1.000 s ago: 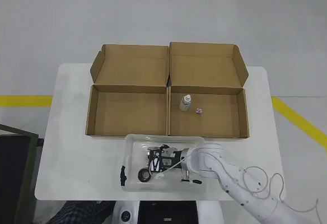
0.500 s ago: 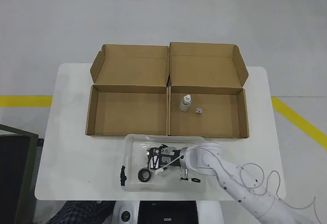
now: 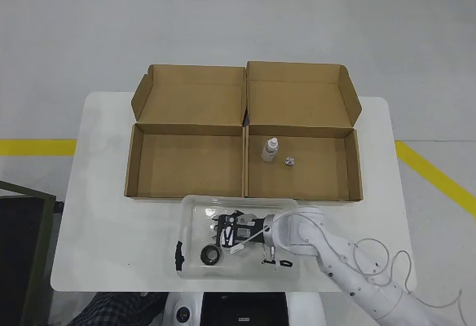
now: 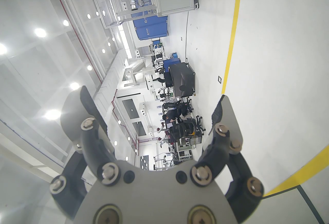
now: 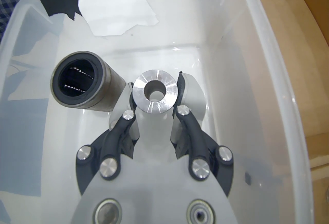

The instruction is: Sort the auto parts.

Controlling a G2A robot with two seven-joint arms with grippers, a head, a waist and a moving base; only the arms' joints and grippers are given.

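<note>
My right gripper (image 5: 155,90) is down inside a clear plastic bin (image 5: 259,37), with a finger pressed against each side of a short silver bushing (image 5: 164,81) that has a centre hole. A dark-cored linear bearing (image 5: 79,81) stands on its end right beside the bushing. From above, the right gripper (image 3: 226,232) sits mid-bin with the bearing (image 3: 211,256) nearer the front. My left gripper (image 4: 153,95) is open, holds nothing and faces the room, away from the table.
Behind the bin stand two open cardboard boxes: the left box (image 3: 185,167) bare, the right box (image 3: 328,175) holding a white bottle (image 3: 269,149) and a small part (image 3: 288,160). A black strip (image 3: 178,255) hangs on the bin's left rim. Torn paper (image 5: 115,14) is stuck to the bin wall.
The right gripper has shifted slightly leftward inside the bin. The bearing and the boxed items have stayed put.
</note>
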